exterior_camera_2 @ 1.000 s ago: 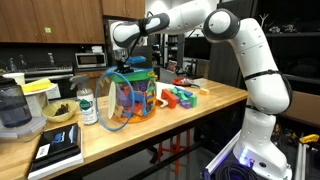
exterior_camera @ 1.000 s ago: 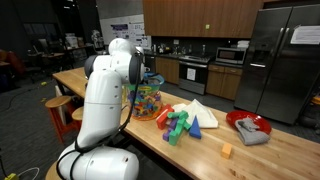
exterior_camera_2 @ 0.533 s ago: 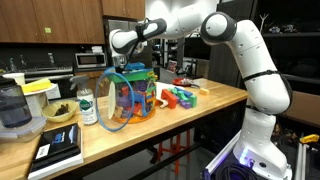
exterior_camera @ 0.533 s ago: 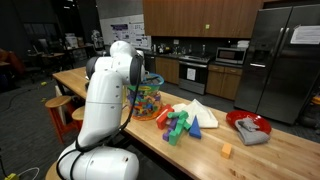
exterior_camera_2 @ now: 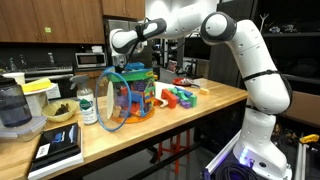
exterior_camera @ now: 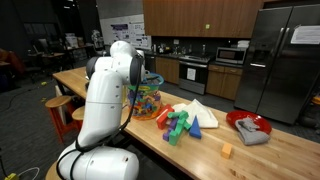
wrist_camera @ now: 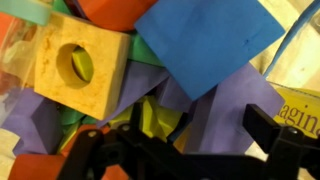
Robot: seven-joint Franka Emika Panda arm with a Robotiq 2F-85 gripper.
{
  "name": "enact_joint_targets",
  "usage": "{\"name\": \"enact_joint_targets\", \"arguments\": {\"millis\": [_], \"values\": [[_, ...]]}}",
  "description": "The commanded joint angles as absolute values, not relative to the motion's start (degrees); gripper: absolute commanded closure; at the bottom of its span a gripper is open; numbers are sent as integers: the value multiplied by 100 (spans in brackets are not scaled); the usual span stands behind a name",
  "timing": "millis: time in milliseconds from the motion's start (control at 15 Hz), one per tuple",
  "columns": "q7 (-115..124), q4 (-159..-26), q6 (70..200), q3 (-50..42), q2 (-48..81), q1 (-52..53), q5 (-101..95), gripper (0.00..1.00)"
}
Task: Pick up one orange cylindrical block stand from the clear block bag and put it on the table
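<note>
Gripper (wrist_camera: 185,150) spread above matte, square-edged blocks (wrist_camera: 200,45) inside clear block bag (exterior_camera_2: 130,95).

Clear block bag (exterior_camera_2: 128,95) multicoloured, blue-rimmed; table (exterior_camera_2: 180,118) light wood; red bowl (exterior_camera: 248,122).

The clear block bag (exterior_camera_2: 135,98), stuffed with multicoloured blocks, stands upright on the long light-wood table (exterior_camera_2: 192,115).

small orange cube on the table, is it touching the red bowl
No, in an exterior view the small orange cube lies alone on the bare table, apart from the red bowl.
</note>
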State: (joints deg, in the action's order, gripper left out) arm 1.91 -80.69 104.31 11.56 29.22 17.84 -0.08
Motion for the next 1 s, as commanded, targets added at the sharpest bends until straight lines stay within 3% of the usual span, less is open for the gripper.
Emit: {"name": "enact_joint_targets", "arguments": {"millis": [0, 933], "values": [[367, -8074, 10341, 1030, 2835, 1810, -168, 0], [628, -8219, 10185, 876, 2752, 1777, -327, 0]]}}
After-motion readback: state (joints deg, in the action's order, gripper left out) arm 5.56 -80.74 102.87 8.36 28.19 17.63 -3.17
